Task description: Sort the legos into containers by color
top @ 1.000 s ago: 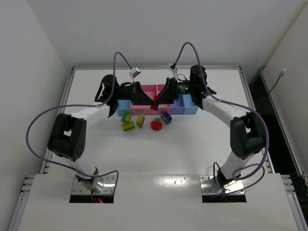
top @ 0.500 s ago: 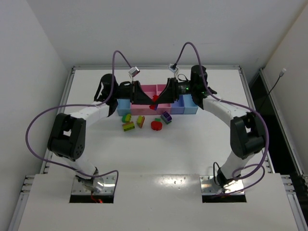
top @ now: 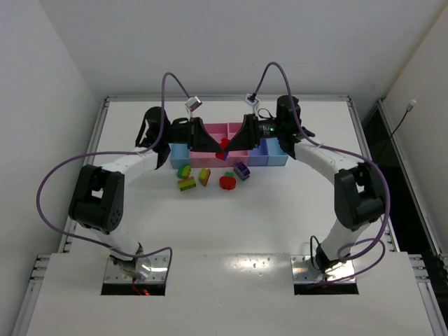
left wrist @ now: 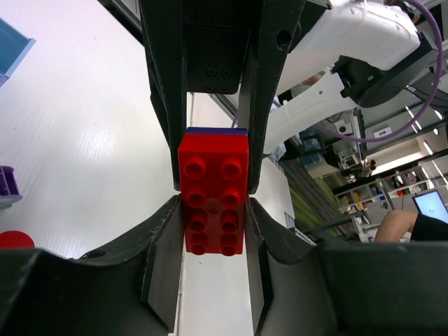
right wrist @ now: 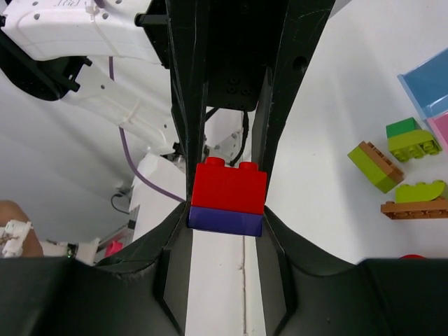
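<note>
My left claw (left wrist: 213,210) was clamped tight on the red brick (left wrist: 213,175), which was joined to a purple brick (right wrist: 224,219). My right claw (right wrist: 225,222) faced it from the other side, set narrow, fingers pressed on both sides of the purple one as far as I could see. So the pair hung between both claws, up off the surface (top: 280,217), roughly over the wide pink tray (top: 208,160) from overhead. The loose legos (top: 187,184) sat on the surface just in front of the tray row.
</note>
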You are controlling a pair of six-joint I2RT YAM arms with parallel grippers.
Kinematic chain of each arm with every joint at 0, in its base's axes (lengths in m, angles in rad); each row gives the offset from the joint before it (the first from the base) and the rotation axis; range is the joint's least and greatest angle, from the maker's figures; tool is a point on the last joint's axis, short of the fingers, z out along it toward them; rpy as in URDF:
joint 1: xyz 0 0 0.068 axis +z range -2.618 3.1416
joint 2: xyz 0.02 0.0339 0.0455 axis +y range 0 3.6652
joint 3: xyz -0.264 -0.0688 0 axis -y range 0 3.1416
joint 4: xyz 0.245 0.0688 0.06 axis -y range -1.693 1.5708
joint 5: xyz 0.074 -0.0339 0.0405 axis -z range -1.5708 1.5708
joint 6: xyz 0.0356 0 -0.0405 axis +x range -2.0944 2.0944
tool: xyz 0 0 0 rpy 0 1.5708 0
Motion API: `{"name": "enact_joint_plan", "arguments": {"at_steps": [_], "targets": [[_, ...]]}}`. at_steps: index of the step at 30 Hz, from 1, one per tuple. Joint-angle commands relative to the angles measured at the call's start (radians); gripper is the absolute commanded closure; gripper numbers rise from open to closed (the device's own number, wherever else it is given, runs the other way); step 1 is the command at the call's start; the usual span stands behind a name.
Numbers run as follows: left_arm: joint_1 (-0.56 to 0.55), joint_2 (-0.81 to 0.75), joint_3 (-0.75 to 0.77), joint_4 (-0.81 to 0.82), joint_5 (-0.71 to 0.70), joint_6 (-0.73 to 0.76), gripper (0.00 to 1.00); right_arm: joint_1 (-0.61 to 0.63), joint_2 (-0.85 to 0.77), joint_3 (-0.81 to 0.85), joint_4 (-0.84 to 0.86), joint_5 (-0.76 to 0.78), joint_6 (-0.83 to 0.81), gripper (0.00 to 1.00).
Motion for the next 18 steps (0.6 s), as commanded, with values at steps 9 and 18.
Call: {"name": "enact_joint_plan", "arguments": {"at_steps": [9, 18], "targets": [[0.172, 0.01, 0.034, 0.053, -0.129, -0.007, 1.0, -0.005, -0.066, -0.038, -0.065, -0.141, -0.133, 1.0], [0.232, 0.009, 0.067, -0.104, -0.175, 0.129, 1.0, -0.08, -0.097, -0.059, -0.258, -0.08, -0.293, 1.0]]}}
